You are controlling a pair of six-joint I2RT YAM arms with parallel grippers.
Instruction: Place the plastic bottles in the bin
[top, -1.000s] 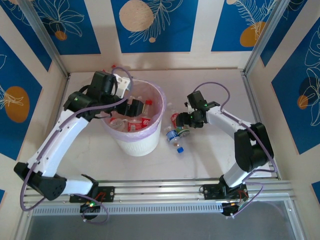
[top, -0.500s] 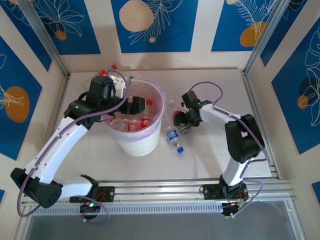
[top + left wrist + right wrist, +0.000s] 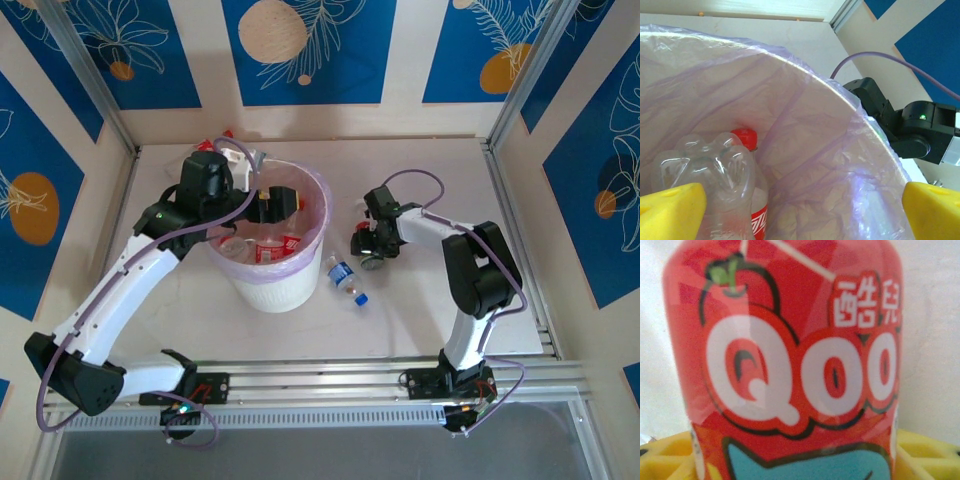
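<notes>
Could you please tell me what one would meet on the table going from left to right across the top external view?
bin → blue-capped bottle → right arm

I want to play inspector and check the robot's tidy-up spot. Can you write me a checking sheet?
Surface: pale table, blue-capped bottle lying loose beside the bin.
Job's things: bin holds several bottles; red Qoo bottle not yet binned.
Clutter: loose bottles beside and behind the bin.
Grippers: left gripper open over the bin; right gripper closing on the Qoo bottle.
Cables: purple cables loop along both arms.
Surroundings: blue leaf-patterned walls.
</notes>
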